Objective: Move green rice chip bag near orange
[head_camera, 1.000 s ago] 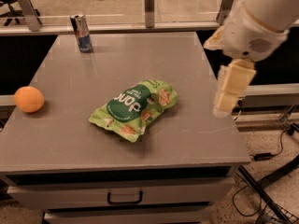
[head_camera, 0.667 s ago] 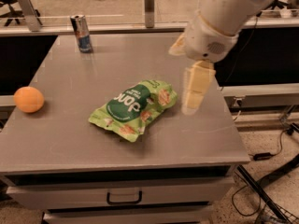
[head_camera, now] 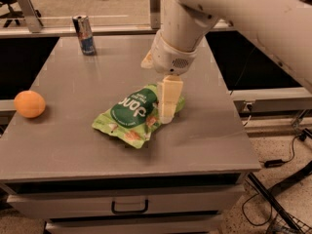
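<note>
The green rice chip bag (head_camera: 127,115) lies flat near the middle of the grey table (head_camera: 209,140), its dark green oval facing up. The orange (head_camera: 29,104) sits at the table's left edge, well apart from the bag. My gripper (head_camera: 167,112), cream-coloured on a white arm, points down over the bag's right end and hides part of it. I cannot tell whether it touches the bag.
A slim blue-and-silver drink can (head_camera: 85,34) stands at the table's back left. A drawer with a dark handle (head_camera: 129,208) is under the tabletop. Cables (head_camera: 278,165) and a wire basket lie on the floor at the right.
The arm has swung left from the table's right edge, and the gripper now hangs over the bag's right end. The bag, orange and can have not moved.
</note>
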